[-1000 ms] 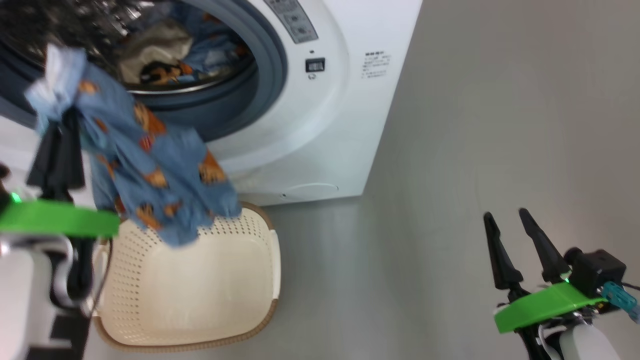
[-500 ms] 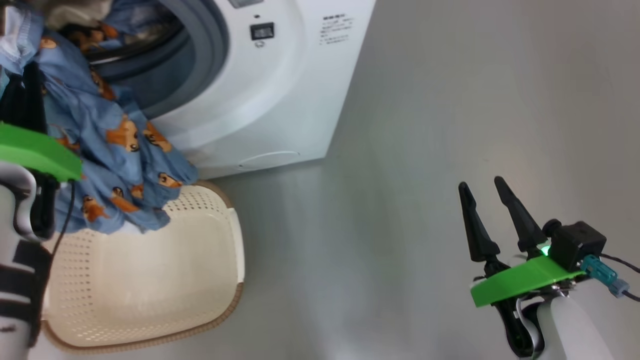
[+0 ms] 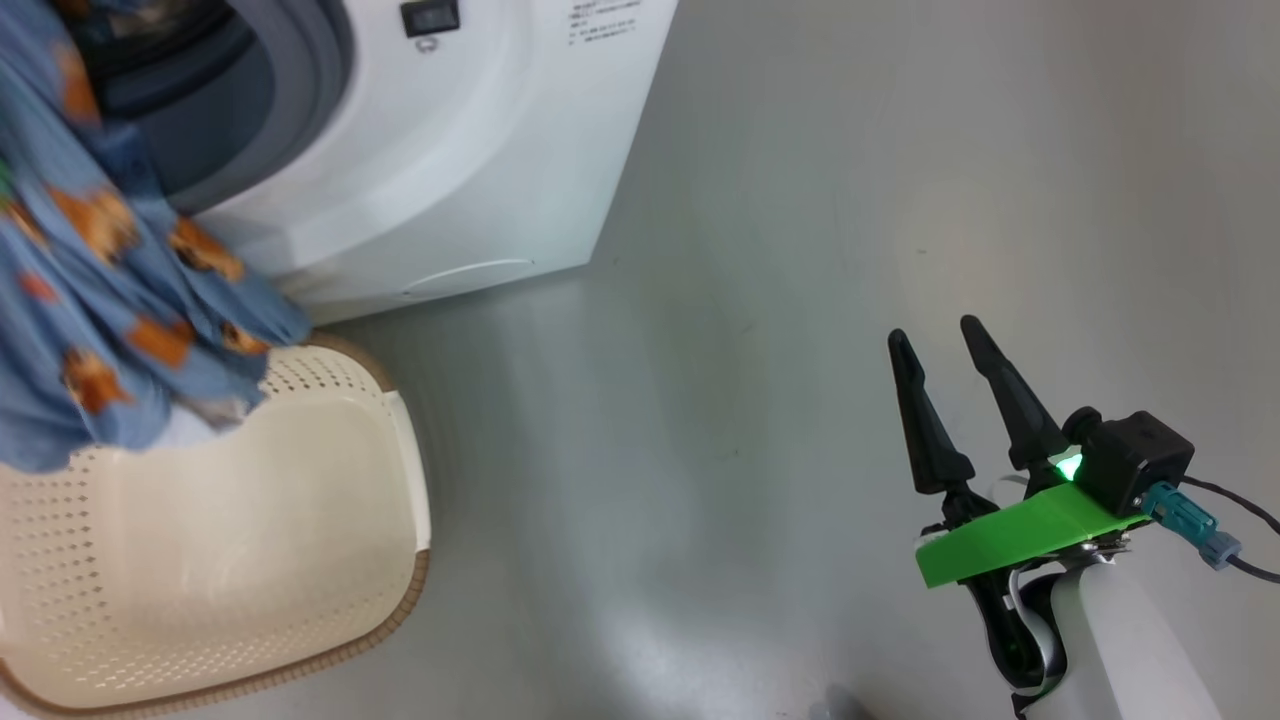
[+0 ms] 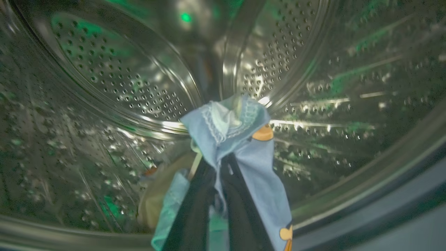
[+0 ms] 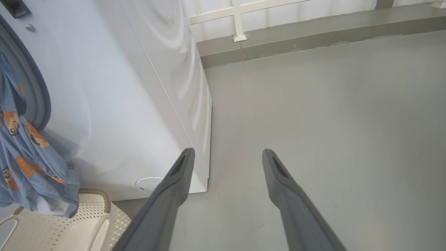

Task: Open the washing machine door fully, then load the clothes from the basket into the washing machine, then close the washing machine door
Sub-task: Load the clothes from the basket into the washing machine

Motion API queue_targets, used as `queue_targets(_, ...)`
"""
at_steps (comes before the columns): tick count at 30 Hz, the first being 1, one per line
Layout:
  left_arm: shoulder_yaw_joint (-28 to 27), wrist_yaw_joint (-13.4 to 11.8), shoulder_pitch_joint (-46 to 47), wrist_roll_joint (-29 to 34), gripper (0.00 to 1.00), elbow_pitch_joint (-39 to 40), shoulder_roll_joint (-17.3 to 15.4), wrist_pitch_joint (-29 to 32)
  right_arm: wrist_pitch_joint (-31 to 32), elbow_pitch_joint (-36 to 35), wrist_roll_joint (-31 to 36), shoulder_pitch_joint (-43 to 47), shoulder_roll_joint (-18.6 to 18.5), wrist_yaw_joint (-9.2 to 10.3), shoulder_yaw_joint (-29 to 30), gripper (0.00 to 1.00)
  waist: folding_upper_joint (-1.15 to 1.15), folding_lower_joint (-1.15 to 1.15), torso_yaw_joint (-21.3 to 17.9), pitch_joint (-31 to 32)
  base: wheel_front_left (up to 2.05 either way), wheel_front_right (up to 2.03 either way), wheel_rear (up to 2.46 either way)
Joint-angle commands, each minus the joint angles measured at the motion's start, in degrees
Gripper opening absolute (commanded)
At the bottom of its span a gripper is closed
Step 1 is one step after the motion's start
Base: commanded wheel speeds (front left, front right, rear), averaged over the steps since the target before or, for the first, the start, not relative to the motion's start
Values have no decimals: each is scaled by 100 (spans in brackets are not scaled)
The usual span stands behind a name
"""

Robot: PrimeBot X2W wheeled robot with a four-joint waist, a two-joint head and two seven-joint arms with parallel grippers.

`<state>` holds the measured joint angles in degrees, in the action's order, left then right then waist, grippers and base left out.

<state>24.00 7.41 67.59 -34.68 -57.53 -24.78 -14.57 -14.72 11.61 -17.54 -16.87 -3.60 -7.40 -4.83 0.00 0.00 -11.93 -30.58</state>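
Loading is in hand: low centre in the left wrist view, the left hand (image 4: pixel 220 166) pinches a light blue bear-printed fabric garment (image 4: pixel 240 146) inside the perforated steel drum (image 4: pixel 122 87) of the white front-loading washing machine (image 3: pixel 420 180), where other pieces (image 4: pixel 165 209) lie. Its tail hangs at the head view's left over the cream perforated plastic basket (image 3: pixel 250 560), otherwise seemingly empty, so the next move likely needs a deeper reach before release. The right hand (image 3: pixel 932 332), lower right, is spread and empty.

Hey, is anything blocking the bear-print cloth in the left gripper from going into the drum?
Nothing visible does. The left gripper holds the clothes facing the open drum, their tail hanging outside over the basket.
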Motion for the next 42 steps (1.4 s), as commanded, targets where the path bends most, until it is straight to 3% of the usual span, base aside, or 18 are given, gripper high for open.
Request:
queue_targets(1,-264,-34,345,75,0,248,-423,-37,-28,-152,65,-20,29,-9,-135,100,0,0,-81,-125,0,0,0)
queue_targets(7,-1222,-197,259,737,0,1361,-455,-41,-28,-186,65,-92,56,-9,-148,100,0,0,-148,-248,0,0,0)
queue_targets(11,-1383,-97,-40,1003,0,1107,-275,-41,-28,-182,68,-82,64,-9,-141,100,0,0,-149,-234,0,0,0)
queue_targets(12,-1420,-77,-84,979,18,932,-210,-41,-28,-177,68,-76,65,-9,-140,100,0,0,-145,-223,0,0,0)
queue_targets(13,-1383,-55,-93,1033,47,812,-187,-41,-28,-171,69,-69,66,-9,-138,100,0,0,-139,-214,0,0,0)
queue_targets(14,-1336,-42,-92,1114,97,715,-183,-42,-28,-164,70,-66,67,-9,-141,100,0,0,-135,-202,0,0,0)
queue_targets(15,-1324,-31,-91,1118,100,567,-150,-42,-28,-157,70,-68,68,-9,-148,100,0,0,-130,-191,0,0,0)
queue_targets(20,-1281,1,21,1143,100,145,-43,-42,-28,-143,89,-88,70,-9,-170,100,0,0,-78,-128,0,0,0)
queue_targets(28,-1194,6,-86,1002,100,106,68,-42,-28,-133,113,-92,71,-9,-166,100,0,0,-18,-71,0,0,0)
queue_targets(42,-1543,7,-844,558,100,806,356,-42,-28,-159,168,-77,27,-9,-74,100,0,0,265,5,0,0,0)
